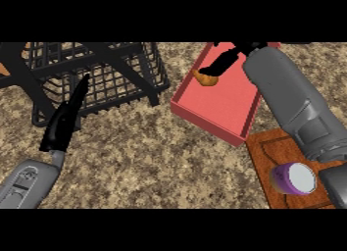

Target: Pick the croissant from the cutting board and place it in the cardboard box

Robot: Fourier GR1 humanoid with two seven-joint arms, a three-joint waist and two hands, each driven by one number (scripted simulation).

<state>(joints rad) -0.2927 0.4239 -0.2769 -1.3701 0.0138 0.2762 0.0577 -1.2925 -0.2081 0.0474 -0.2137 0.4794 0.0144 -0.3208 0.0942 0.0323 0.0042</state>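
Croissant point(205, 77), a small golden-brown lump, sits over the floor of the red box point(231, 115), just below the fingers of the right hand point(221, 62), whose grey forearm reaches up across the view's right side. The black fingers curl down toward the pastry and touch its upper edge; they appear to pinch it, though whether it hangs from them or already rests on the box floor cannot be told. The box shown is red, open-topped, lying tilted on the speckled tabletop point(155, 157), next to the brown cutting board point(267, 147), which carries only a purple tub with a white top.

Judged by its look, the croissant is light, soft and flaky, likely to crush or shed if squeezed, so a shallow hold across its thick middle suits it best.

The left hand point(64, 122) rests at the lower left, fingers straight and pointing up, in front of a black wire basket point(97, 73).
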